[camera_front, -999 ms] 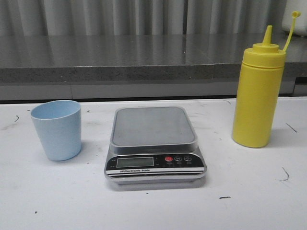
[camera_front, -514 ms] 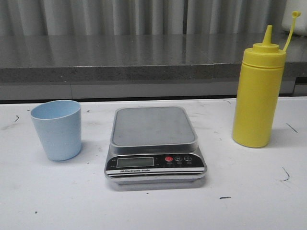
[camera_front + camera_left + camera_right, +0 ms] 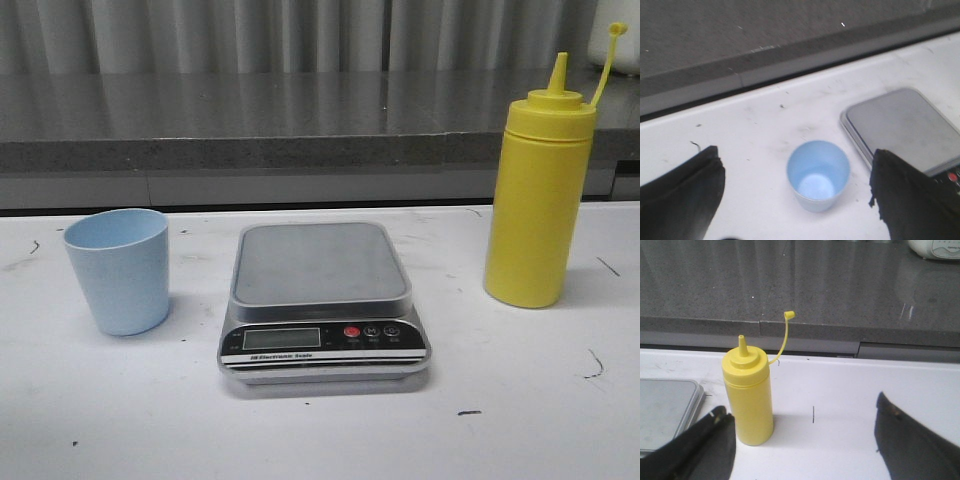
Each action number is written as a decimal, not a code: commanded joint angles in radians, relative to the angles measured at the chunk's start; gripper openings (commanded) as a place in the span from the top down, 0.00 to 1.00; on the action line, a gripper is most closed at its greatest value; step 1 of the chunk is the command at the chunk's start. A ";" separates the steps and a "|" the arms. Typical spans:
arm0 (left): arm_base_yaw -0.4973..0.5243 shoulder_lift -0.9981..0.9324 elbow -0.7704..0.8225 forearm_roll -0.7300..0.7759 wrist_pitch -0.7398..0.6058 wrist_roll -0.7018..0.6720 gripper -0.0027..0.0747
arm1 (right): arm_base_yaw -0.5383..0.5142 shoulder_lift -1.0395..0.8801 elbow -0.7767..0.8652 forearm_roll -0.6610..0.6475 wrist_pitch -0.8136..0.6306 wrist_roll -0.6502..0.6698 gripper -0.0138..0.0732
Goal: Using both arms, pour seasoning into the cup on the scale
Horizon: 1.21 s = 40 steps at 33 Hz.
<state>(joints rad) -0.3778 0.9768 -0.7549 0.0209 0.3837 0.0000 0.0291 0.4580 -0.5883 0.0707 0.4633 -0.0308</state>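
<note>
The pale blue cup stands upright and empty on the white table, left of the scale. The scale's platform is bare. The yellow seasoning bottle stands upright at the right, cap hanging off on its strap. In the left wrist view my left gripper is open above the table, the cup between its wide-spread fingers, touching neither. In the right wrist view my right gripper is open, and the bottle stands just beyond its one finger, apart from it. Neither gripper shows in the front view.
A dark grey counter ledge runs along the back of the white table. Small dark marks dot the tabletop. A white object sits on the counter at the far right.
</note>
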 commanded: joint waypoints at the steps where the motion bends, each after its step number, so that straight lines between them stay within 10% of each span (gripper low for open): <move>1: -0.084 0.111 -0.121 0.009 0.044 0.000 0.24 | -0.004 0.012 -0.036 -0.002 -0.065 -0.002 0.17; 11: -0.169 0.567 -0.454 0.049 0.373 -0.006 0.24 | -0.004 0.012 -0.036 -0.002 -0.051 -0.002 0.17; 22: -0.154 0.810 -0.555 0.075 0.384 -0.009 0.25 | -0.004 0.012 -0.036 -0.002 -0.051 -0.002 0.17; 33: -0.145 0.829 -0.555 0.075 0.407 -0.009 0.99 | -0.004 0.012 -0.036 -0.003 -0.052 -0.002 0.17; 40: -0.149 0.784 -0.555 0.075 0.422 -0.009 0.99 | -0.004 0.012 -0.036 -0.003 -0.051 -0.002 0.17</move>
<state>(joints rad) -0.5235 1.8404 -1.2798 0.0928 0.8136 0.0000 0.0291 0.4580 -0.5883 0.0707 0.4873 -0.0308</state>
